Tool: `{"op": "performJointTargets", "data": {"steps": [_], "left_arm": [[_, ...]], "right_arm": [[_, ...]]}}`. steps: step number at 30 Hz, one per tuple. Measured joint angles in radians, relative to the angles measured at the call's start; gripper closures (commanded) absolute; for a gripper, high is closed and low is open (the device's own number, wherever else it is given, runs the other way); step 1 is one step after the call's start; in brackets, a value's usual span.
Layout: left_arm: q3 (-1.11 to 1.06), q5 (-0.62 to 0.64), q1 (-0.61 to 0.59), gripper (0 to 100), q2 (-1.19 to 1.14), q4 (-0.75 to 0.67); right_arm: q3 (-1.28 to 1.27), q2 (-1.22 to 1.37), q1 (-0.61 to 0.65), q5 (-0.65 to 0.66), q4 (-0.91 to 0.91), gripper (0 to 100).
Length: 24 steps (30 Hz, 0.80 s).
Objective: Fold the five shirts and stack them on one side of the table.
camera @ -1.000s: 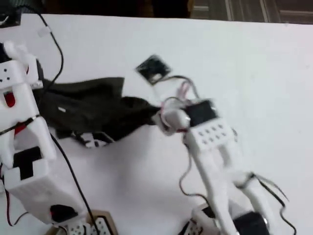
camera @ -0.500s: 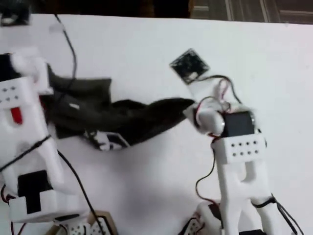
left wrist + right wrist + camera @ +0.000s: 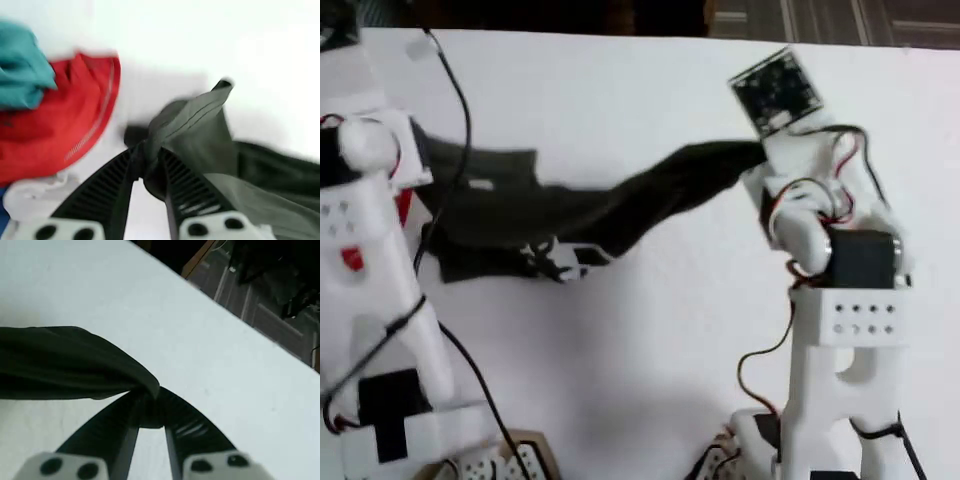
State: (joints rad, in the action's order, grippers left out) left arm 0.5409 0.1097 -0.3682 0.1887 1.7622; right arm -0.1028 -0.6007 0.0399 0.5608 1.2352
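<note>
While both tools grip the same dark shirt (image 3: 570,210), the job looks to be at an early stage: nothing in view is folded yet, and no neat stack stands on either side of the worktop (image 3: 620,380). The left tool (image 3: 150,162) is clenched on a bunched corner of the cloth at the left of the scene. The right tool (image 3: 147,405) is clenched on the opposite end, far over to the right and towards the far edge. Between them the dark shirt runs as a long, twisted band across the worktop. Its left part lies in loose heaps and its right part is lifted towards the right tool. It is neither spread flat nor creased into a fold, so I judge this to be the opening-out step for this one garment.

A red shirt (image 3: 65,115) and a teal shirt (image 3: 22,65) lie crumpled together on the worktop just beyond the left tool, touching each other and unfolded. By that count at least three shirts remain to be folded, and the stacking has not begun.
</note>
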Motion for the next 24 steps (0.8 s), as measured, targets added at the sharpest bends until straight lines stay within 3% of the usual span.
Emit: {"op": "performJointTargets", "data": {"steps": [11, 16, 24], "left_arm": [[0.095, 0.006, 0.098, 97, 0.075, 0.0], [-0.058, 0.0, 0.115, 97, 0.014, -0.006], [-0.408, -0.189, 0.117, 97, -0.224, -0.04]], "right_arm": [[0.206, 0.0, -0.063, 0.0, 0.0, 98.1], [0.12, -0.002, -0.061, 0.0, 0.0, 98.1], [-0.153, 0.0, -0.061, 0.017, 0.0, 98.1]]}}
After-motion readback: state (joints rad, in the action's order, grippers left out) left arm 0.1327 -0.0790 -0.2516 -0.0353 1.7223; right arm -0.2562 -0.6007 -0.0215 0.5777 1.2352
